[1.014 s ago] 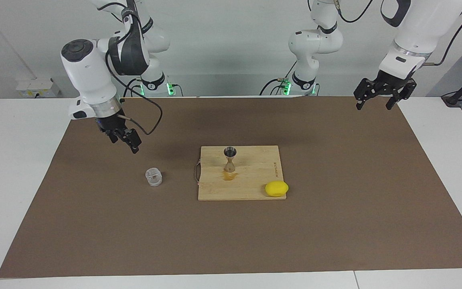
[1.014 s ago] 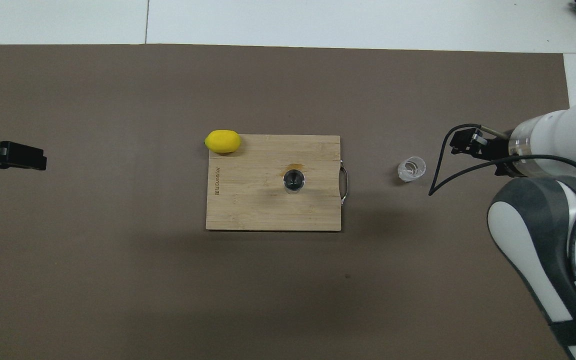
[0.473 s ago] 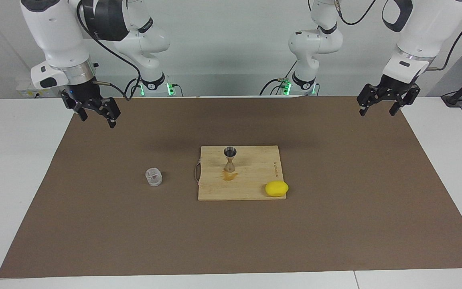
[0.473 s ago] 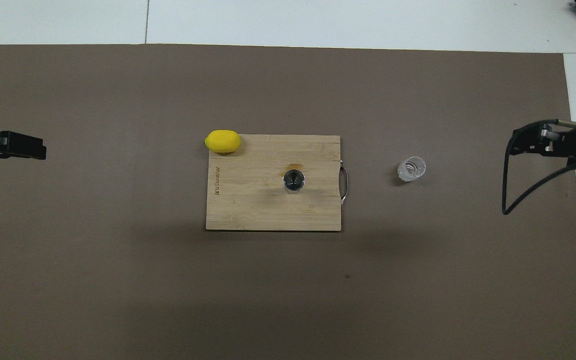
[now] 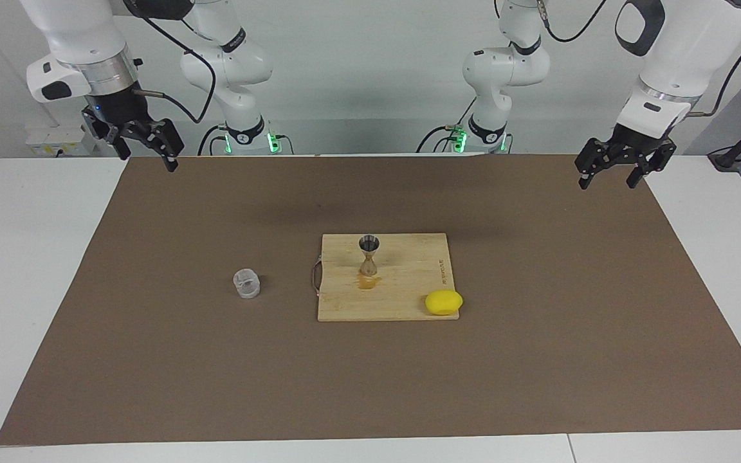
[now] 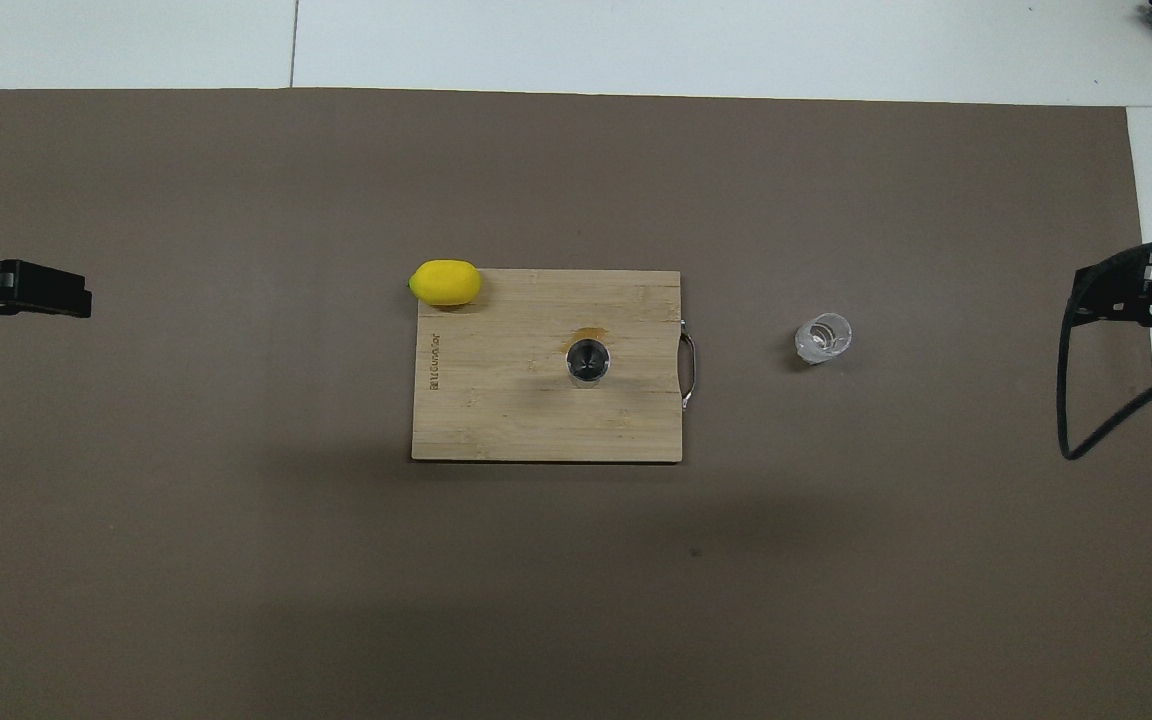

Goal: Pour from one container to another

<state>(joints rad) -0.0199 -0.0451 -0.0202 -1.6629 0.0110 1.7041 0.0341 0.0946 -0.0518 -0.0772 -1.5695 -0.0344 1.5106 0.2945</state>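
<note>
1. The right arm's black two-finger gripper (image 5: 146, 153) hangs high over the middle of the brown mat's edge at the right arm's end of the table; its fingers stand apart and hold nothing. From overhead only part of it shows, at the mat's edge (image 6: 1131, 295)
2. The small clear cylindrical glass cup (image 5: 246, 283) stands upright on the brown mat, alone, between the right arm's end and the board, well apart from either gripper; from overhead its round mouth (image 6: 823, 338) shows
3. The pale rectangular wooden cutting board (image 5: 409, 302) lies flat at the middle of the mat, its thin metal handle (image 5: 314, 278) on the edge toward the glass cup
4. The small silver-grey hourglass-shaped metal jigger (image 5: 369, 255) stands upright on the board, near its middle, with a small amber wet patch (image 5: 366, 283) on the wood at its foot, on the side farther from the robots
5. The yellow oval lemon (image 5: 444, 302) rests on the board's corner farthest from the robots, toward the left arm's end, overhanging the edge
6. The left arm's black two-finger gripper (image 5: 609, 178) hangs in the air over the middle of the mat's edge at the left arm's end, fingers spread and empty; overhead, only its tips (image 6: 31, 298) show
</note>
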